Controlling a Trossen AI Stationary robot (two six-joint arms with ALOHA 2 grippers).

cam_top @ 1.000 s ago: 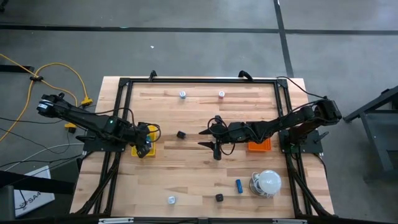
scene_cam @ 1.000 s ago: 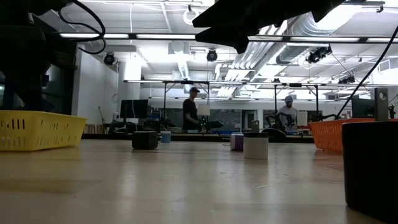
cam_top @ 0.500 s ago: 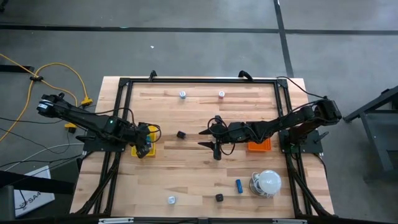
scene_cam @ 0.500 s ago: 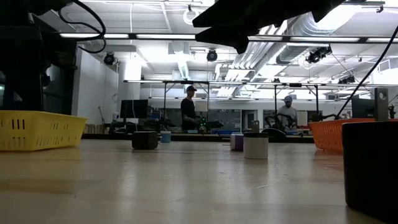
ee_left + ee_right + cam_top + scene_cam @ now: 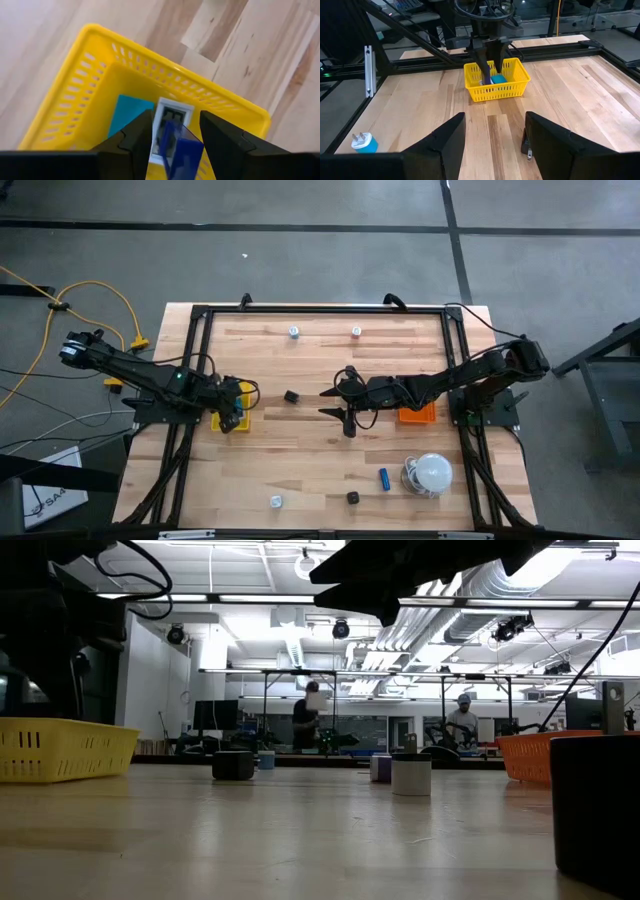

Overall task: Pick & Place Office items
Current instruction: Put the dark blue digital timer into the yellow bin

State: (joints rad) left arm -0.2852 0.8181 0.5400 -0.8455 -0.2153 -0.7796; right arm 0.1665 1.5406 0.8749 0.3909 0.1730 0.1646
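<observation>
Blue stick (image 5: 181,150) between L hand (image 5: 175,131) fingers.

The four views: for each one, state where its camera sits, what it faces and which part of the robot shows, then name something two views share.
High view: above the table, looking straight down; both arms, yellow tray, orange tray.
Low view: at table-top height, looking level across; dark arm parts overhead, black block.
Left wrist view: over the yellow tray, looking down; left gripper around a blue piece.
Right wrist view: faces across the table; right gripper, jaws open.
Shared: the right wrist and high views both show the yellow tray.
</observation>
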